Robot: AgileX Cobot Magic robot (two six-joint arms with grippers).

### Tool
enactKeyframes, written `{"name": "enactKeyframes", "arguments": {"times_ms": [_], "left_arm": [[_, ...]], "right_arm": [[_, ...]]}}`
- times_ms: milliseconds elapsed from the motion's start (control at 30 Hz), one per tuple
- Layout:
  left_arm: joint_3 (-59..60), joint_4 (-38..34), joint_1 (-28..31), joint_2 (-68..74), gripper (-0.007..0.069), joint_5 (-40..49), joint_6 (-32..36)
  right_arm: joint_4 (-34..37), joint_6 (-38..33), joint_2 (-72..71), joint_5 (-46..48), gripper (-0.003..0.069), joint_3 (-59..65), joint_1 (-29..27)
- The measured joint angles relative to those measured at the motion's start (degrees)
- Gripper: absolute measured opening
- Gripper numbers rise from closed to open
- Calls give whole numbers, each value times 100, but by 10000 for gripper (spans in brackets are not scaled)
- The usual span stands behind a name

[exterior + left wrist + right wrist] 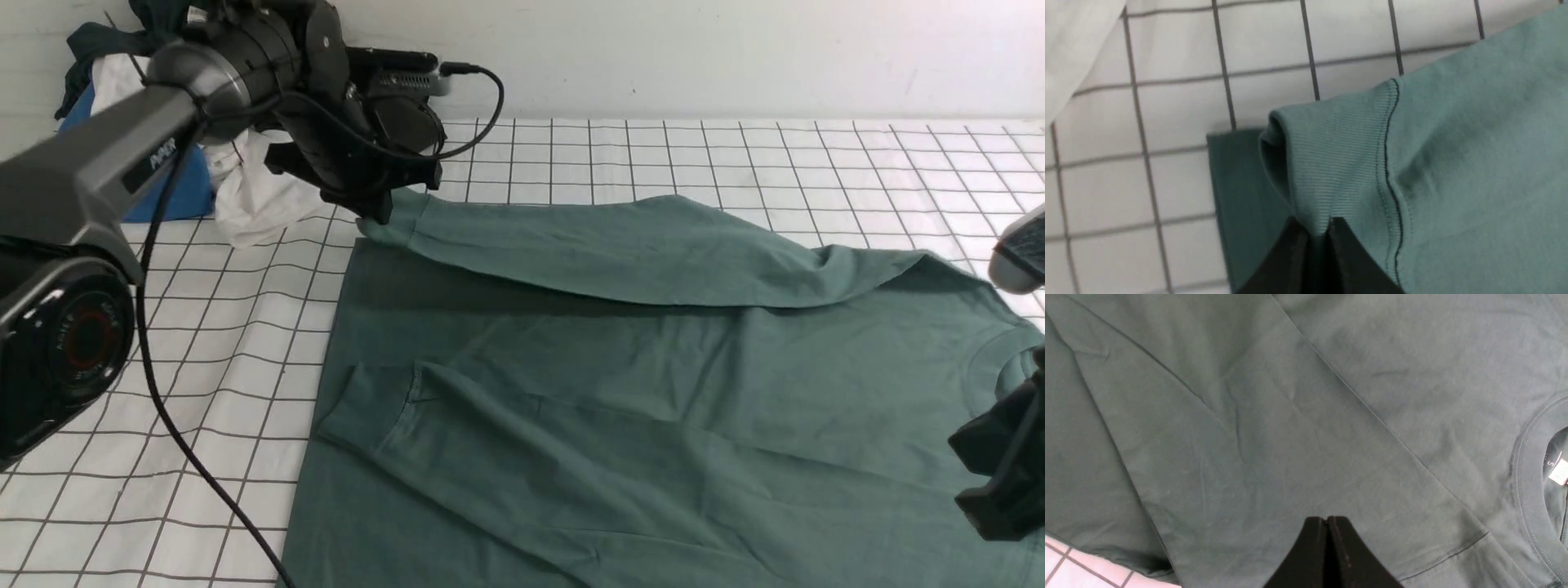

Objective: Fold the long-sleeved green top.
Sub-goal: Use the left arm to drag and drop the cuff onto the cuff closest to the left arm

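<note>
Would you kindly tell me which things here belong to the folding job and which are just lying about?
Job: green long-sleeved top; left gripper, shut on its sleeve cuff; right gripper, shut, above the top.
Lying about: white cloth, blue cloth and dark cloth, piled at the far left.

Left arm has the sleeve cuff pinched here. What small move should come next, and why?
Probably lower the left end effector and open it, laying the cuff on the green top. The far sleeve is already drawn across the body, its cuff over the hem corner, and the near sleeve lies folded in. The right end effector is shut, holding nothing.
</note>
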Motion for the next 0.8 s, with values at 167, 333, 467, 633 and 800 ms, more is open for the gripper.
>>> {"name": "enactKeyframes", "arguments": {"times_ms": [167, 333, 467, 633, 800], "left_arm": [[500, 0, -28, -740, 16, 739, 70], [2143, 13, -188, -2038, 16, 724, 47], [3376, -15, -245, -2813, 16, 256, 6], [5136, 10, -245, -3399, 29, -678, -11], [5621, 14, -245, -3356, 126, -913, 111]], "right_arm": [[-5, 0, 0, 0, -15, 0, 0], [-22, 0, 0, 6, -15, 0, 0], [-23, 0, 0, 32, -15, 0, 0], [33, 0, 0, 37, -15, 0, 0], [42, 0, 0, 50, -15, 0, 0]]}}
